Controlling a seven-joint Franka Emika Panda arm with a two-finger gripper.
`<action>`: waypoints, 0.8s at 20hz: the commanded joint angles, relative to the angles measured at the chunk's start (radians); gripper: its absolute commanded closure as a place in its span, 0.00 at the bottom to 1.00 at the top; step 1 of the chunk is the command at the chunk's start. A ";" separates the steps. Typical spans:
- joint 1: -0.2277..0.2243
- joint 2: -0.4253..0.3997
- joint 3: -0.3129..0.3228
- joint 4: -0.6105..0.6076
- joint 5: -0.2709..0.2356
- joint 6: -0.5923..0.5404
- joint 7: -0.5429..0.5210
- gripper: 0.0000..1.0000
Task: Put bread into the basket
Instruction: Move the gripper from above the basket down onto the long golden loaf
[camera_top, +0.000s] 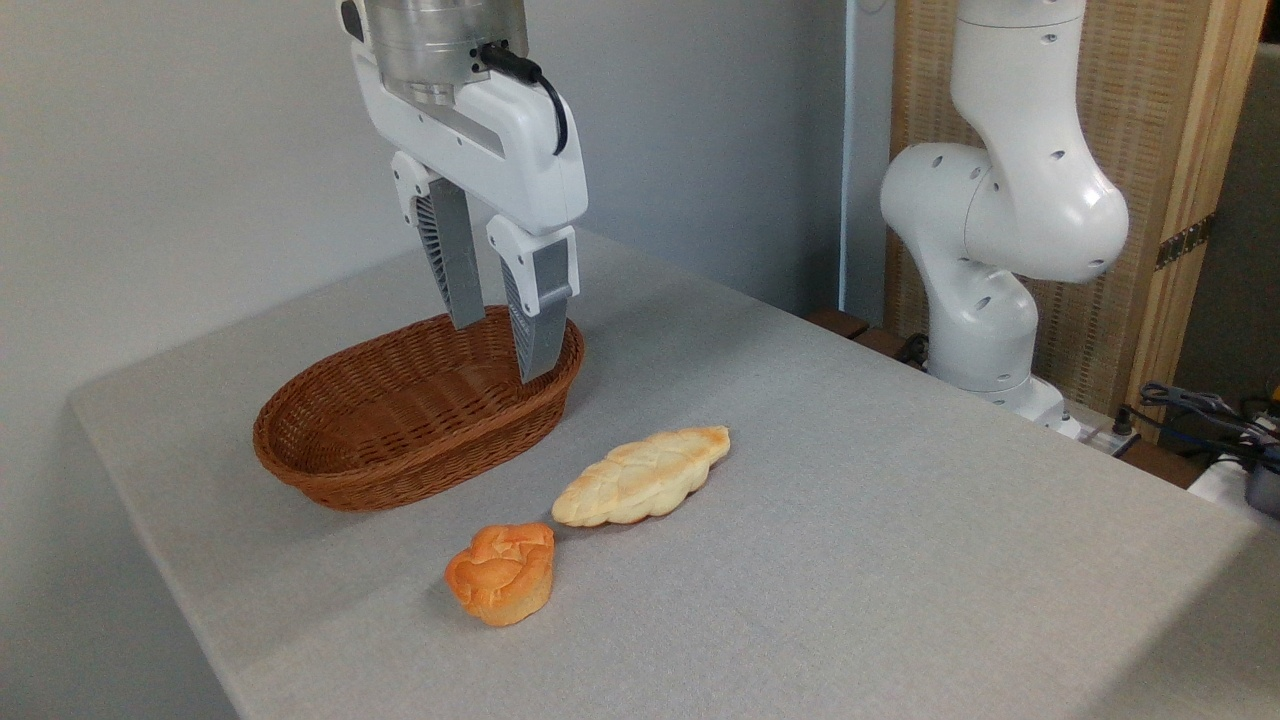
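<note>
Bread (642, 477) lying flat on the grey tabletop (900, 560), in front of and to the right of the basket (330, 470), near it but not touching. Just beside its left tip, a small round orange bun (502, 572), perhaps touching, hard to say. Basket empty as far as visible.

Claw (498, 345) hanging above the right end of the basket, fingers apart with a clear gap, nothing between them. Not yet over the bread.

Probably light and somewhat soft, with a braided crust that looks dry, not slippery. Likely to dent or deform under a hard squeeze, so better a gentle closing. Best taken across the narrow width, near the middle of its length, where the loaf is thickest and balance is even; the tapered ends would tip or slip out. Worth keeping the fingers away from the left tip, because of the bun close by.

Upper part of the arm cut off by the top edge. Inside of the basket's near wall hidden by the rim. Underside of the bread not visible. Real or imitation bread: cannot tell.
</note>
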 joint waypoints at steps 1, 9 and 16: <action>-0.001 0.002 0.015 0.012 0.002 -0.010 -0.001 0.00; -0.001 -0.036 0.000 -0.052 0.001 0.001 0.000 0.00; -0.063 -0.266 -0.031 -0.502 0.005 0.199 0.073 0.00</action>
